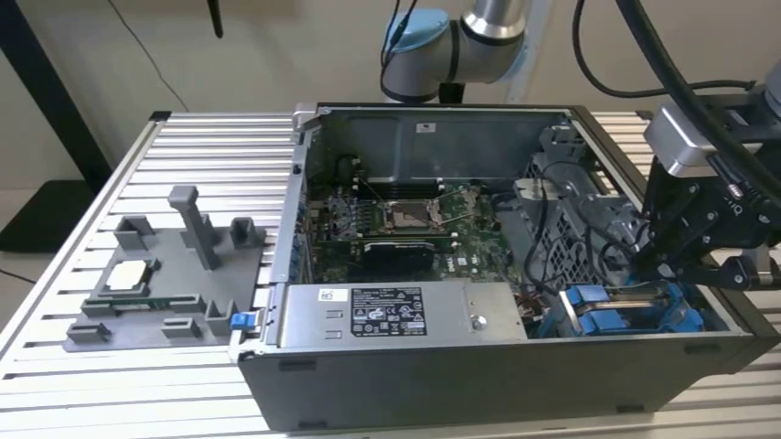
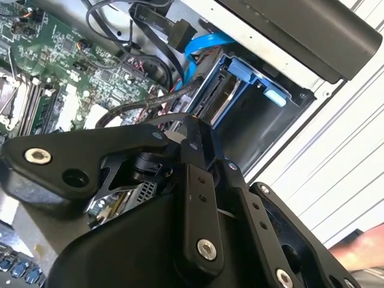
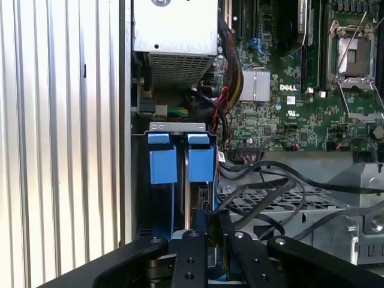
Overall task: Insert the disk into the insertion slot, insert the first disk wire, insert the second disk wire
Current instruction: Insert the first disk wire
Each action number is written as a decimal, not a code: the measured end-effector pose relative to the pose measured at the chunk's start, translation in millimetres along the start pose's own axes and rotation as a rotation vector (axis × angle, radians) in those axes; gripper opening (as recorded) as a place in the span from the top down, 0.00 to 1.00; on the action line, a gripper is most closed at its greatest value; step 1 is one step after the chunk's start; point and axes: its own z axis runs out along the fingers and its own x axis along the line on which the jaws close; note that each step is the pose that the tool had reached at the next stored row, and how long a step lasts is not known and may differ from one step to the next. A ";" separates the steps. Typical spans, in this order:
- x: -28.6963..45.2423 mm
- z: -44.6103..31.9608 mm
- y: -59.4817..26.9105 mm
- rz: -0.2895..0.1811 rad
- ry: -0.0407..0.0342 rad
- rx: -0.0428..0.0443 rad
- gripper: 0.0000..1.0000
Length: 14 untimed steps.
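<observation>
Blue plastic is framing the flat silver-grey disk (image 3: 201, 165), which is sitting inside the rectangular grey insertion slot (image 3: 177, 126). The black gripper (image 3: 213, 219) is hanging at the slot's mouth among thin black wires (image 3: 264, 198); whether it is pinching anything, I cannot tell. The disk is probably handling stiff, rather heavy and shock-sensitive; its blue end tabs are offering the safest hold.
</observation>
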 end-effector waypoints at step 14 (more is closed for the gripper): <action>1.1 8.4 -10.0 -0.001 0.0002 0.0012 1.00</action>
